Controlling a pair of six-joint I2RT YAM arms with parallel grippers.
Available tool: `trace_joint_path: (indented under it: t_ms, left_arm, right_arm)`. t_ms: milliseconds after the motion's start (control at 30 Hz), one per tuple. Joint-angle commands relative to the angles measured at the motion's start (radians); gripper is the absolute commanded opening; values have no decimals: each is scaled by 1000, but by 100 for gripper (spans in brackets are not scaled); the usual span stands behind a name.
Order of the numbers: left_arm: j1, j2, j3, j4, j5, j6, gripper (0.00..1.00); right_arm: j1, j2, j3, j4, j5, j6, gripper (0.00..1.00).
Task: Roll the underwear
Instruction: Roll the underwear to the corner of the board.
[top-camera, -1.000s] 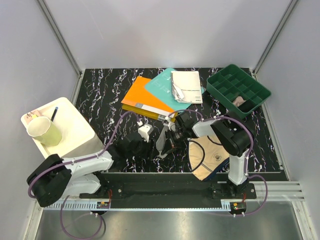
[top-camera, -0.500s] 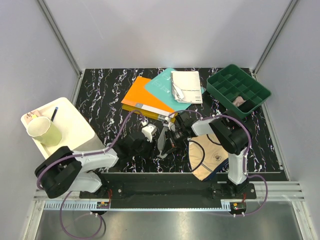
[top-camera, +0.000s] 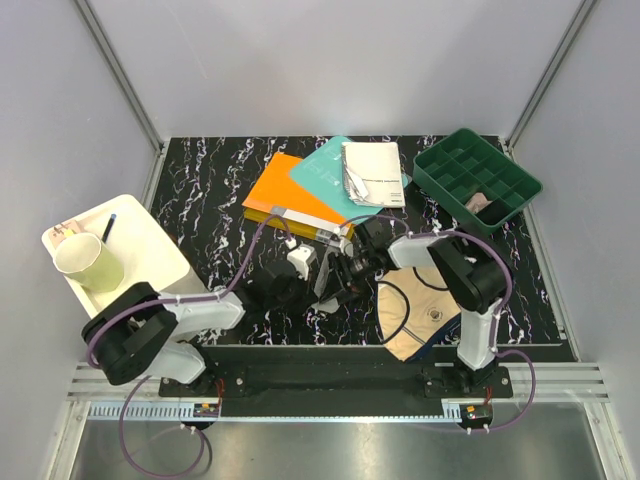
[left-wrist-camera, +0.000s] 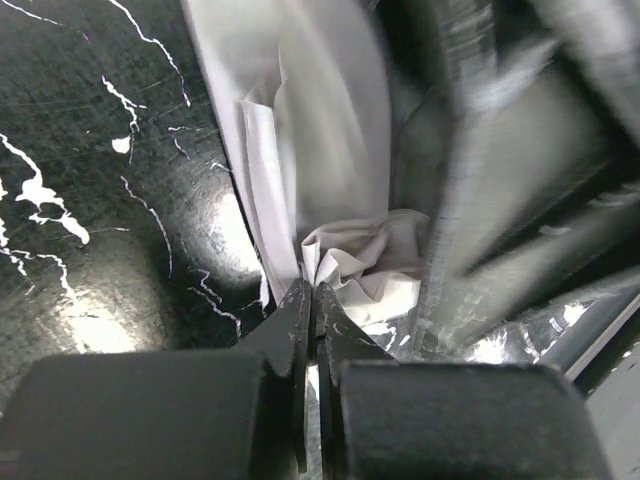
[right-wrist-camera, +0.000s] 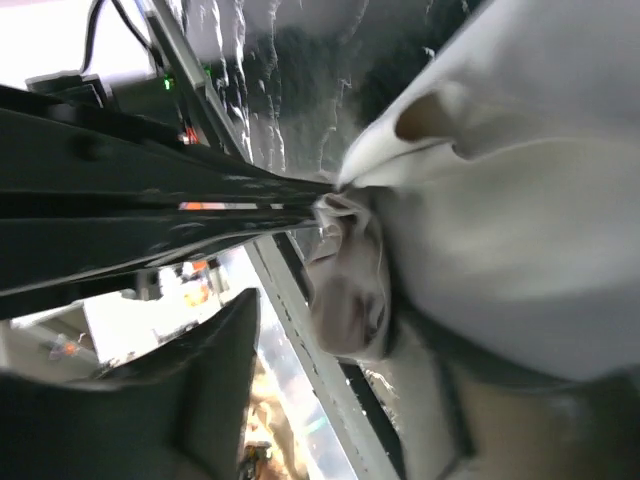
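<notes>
Brought the left gripper (left-wrist-camera: 308, 292) in from the left over the last second, toward the middle of the table (top-camera: 200, 190), and closed it from wide apart to fully together on a bunched fold of the light grey briefs (left-wrist-camera: 325, 130). Opened the right gripper (top-camera: 347, 272) meanwhile; seen from its own wrist, jaws now apart with grey cloth just beyond the tips and nothing pinched between them. Looks like a hand-over of the grip, judged mid-roll rather than near the end. Found between the two grippers: the grey briefs, a narrow, partly gathered strip on the dark marble top, just short of the orange book (top-camera: 285, 195). Found just to the right, beside the right arm: the beige drawstring bag, lying flat, apparently untouched by either gripper and not yet rolled. To do this step well: keep the left pinch firm and low, since only a small crumpled tuck sits at the very tips and could slip out under a sharp tug. Re-seat the right jaws on the loose edge before pulling, not on the bunched part. Turn the cloth over itself in short, even movements, keeping tension across the strip so that the roll stays tight and straight. Avoid dragging the fabric toward the book or onto the beige bag. Hard to tell from above how many layers are already wound.
</notes>
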Motion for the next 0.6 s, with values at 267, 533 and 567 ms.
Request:
trace_joint_path:
  t_ms: [267, 533, 567]
  left_arm:
    - [5, 96, 224, -268, -2, -196, 0]
    - [52, 130, 209, -256, 61, -335, 0]
    - [59, 129, 203, -248, 67, -344, 0]
  right_arm:
    - [-43, -370, -137, -82, 374, 97, 86]
    - [-41, -421, -295, 70, 416, 163, 82]
    - [-41, -421, -315, 128, 419, 161, 82]
